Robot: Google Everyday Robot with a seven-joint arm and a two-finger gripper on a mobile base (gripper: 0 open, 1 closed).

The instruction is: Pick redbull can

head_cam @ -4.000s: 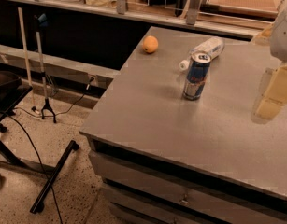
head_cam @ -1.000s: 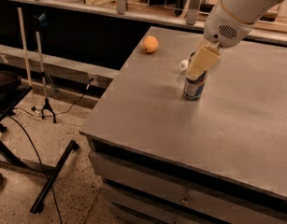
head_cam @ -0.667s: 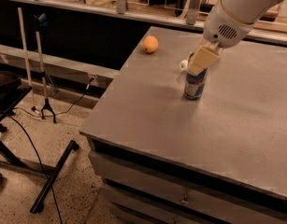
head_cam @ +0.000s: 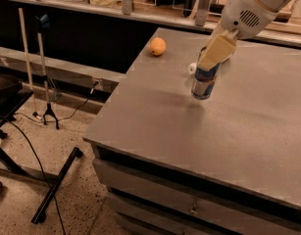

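The redbull can (head_cam: 205, 83), blue and silver with a red mark, is near the middle of the grey table (head_cam: 189, 131). Its top is hidden under my gripper (head_cam: 212, 61), which comes down on it from the upper right on a white arm (head_cam: 253, 6). The gripper is shut on the can's upper part. The can hangs slightly tilted, its base just above the tabletop, with a shadow beneath it.
An orange (head_cam: 157, 46) lies at the table's far left. The white cap of a lying clear bottle (head_cam: 191, 68) shows just behind the can. A shelf rail with containers runs along the back. Stands and cables are on the floor to the left.
The gripper has risen a little, and the can has risen with it off the tabletop. The orange and bottle have not moved.
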